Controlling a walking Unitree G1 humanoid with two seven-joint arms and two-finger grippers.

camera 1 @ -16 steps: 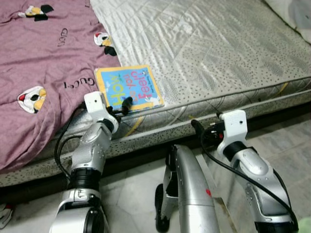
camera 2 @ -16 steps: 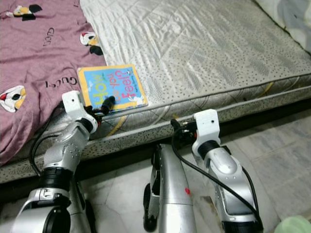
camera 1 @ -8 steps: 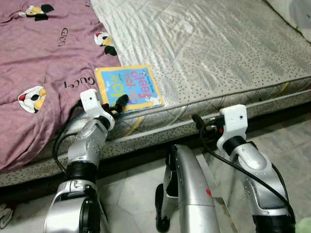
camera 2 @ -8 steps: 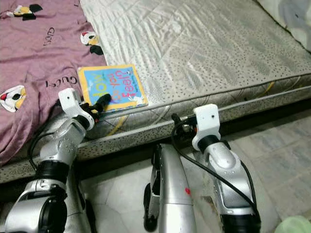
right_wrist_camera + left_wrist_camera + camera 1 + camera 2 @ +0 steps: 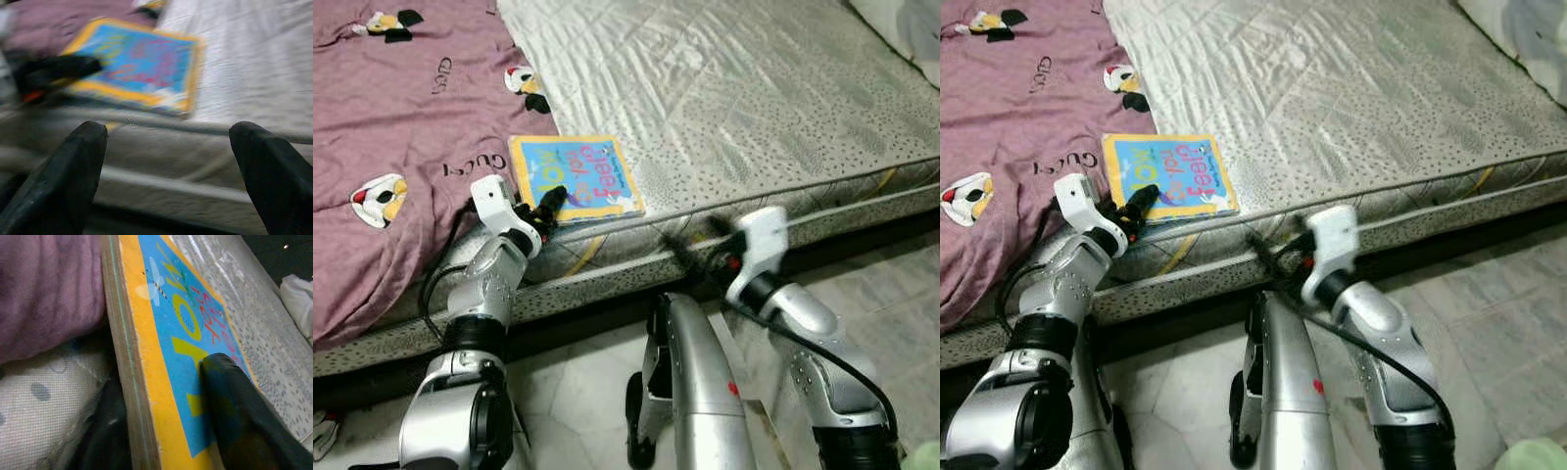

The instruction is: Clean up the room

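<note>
Nearest, the right gripper [image 5: 171,171] hangs blurred before the mattress edge, its black fingers [image 5: 73,166] spread wide and released, pointing towards the book beyond them. The left gripper [image 5: 546,208] grasps the yellow-bordered blue board book [image 5: 576,178]: one finger lies on the cover, the other beneath its near corner. Behind the fingers, the book rests on the grey quilted mattress [image 5: 734,88], touching the mauve printed blanket [image 5: 401,127].

The left claw [image 5: 548,203] grips the book's [image 5: 578,177] corner on the mattress [image 5: 754,108].
</note>
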